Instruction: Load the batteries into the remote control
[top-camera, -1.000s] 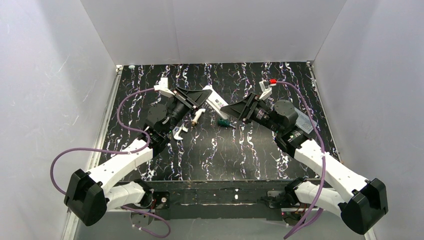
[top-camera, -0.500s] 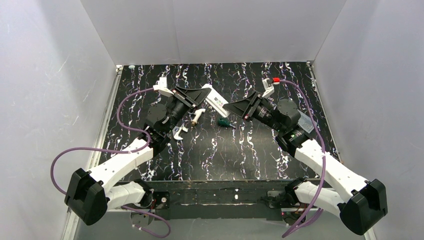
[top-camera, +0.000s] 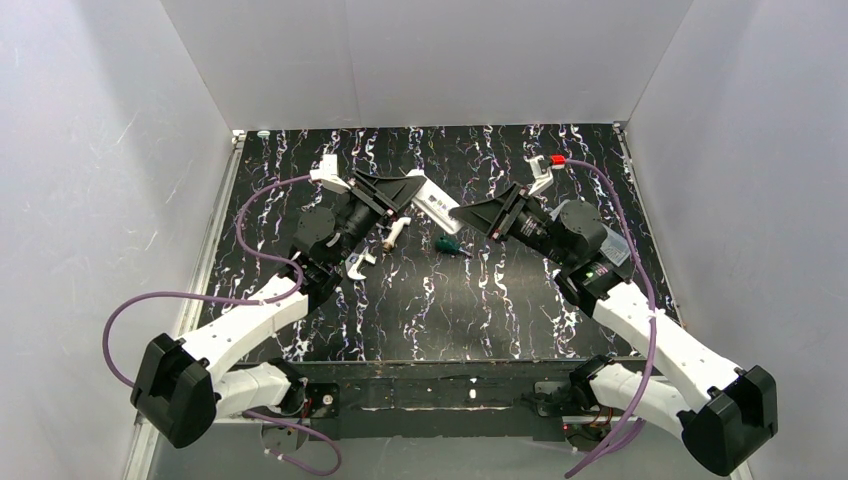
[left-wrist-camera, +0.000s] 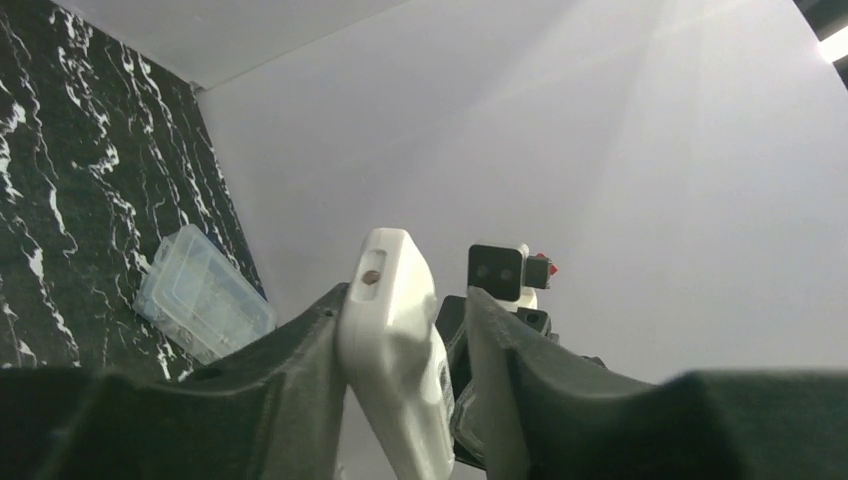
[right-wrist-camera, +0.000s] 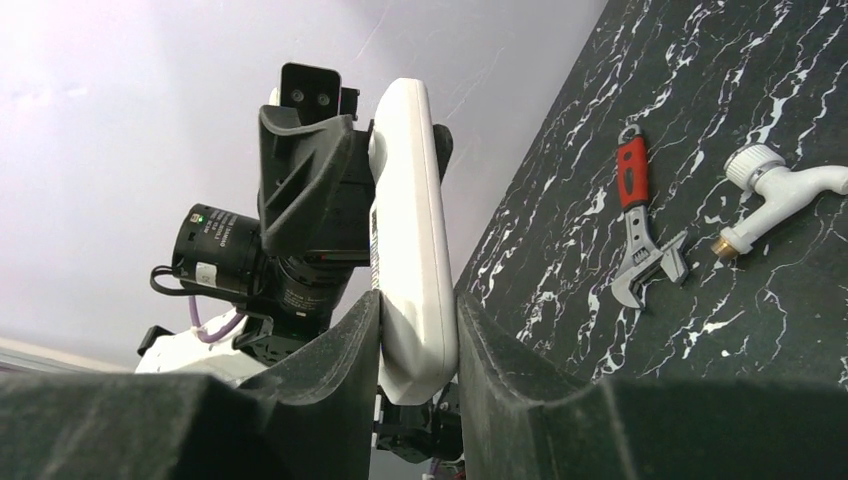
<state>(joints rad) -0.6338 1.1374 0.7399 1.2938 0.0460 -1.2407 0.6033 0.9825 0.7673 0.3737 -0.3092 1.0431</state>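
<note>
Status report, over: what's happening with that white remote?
Right tool shut on remote control. Left tool around its other end, grip unclear. Remote aloft; green screwdriver lies on table, untouched.

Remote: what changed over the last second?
The right gripper stayed closed on one end of the remote. The left gripper stays around the other end, though a gap shows on one side, so its grip may be loosening. Remote still held in the air; screwdriver, tap and wrench unmoved.

Black marbled table (top-camera: 480, 300): wrench (right-wrist-camera: 640, 235), white tap (right-wrist-camera: 778, 192), green screwdriver (top-camera: 447, 245), clear box (left-wrist-camera: 200, 305).
</note>
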